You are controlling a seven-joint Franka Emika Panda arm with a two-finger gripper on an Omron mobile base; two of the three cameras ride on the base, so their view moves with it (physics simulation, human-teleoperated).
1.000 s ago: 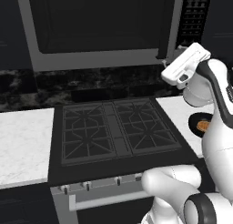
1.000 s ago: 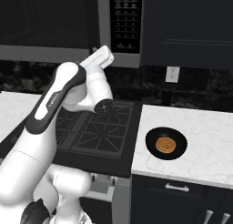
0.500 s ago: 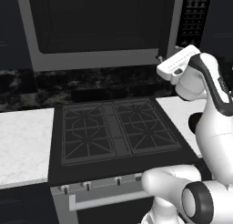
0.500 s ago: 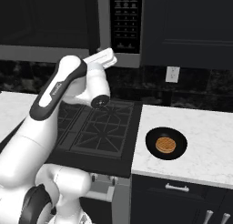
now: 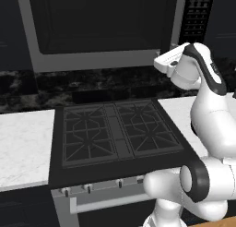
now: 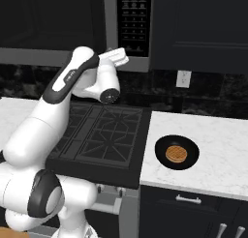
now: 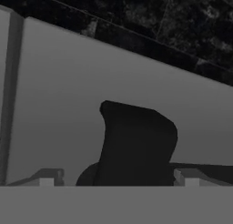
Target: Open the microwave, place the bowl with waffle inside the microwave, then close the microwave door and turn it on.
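Observation:
The microwave (image 5: 101,27) hangs above the stove, its dark-glass door (image 5: 106,18) shut and the black button panel (image 6: 134,19) on its right. My gripper (image 5: 157,63) is level with the microwave's lower right corner, just under the grey frame (image 7: 68,82), pointing at it. In the hand view the gripper (image 7: 116,178) has its fingertips (image 7: 48,177) far apart, so it is open, and a dark shape (image 7: 136,141) rises between them. The black bowl (image 6: 177,151) with the golden waffle (image 6: 176,153) rests on the white counter right of the stove, well below and right of the hand.
A black gas stove (image 5: 115,134) sits under the microwave with an oven handle (image 5: 110,203) below. White marble counters (image 5: 23,147) (image 6: 218,145) flank it. Dark cabinets (image 6: 203,29) and a wall outlet (image 6: 182,78) are at the right.
The hand has swung left and levelled out, closing in on the microwave's lower right corner. Bowl and door have not moved.

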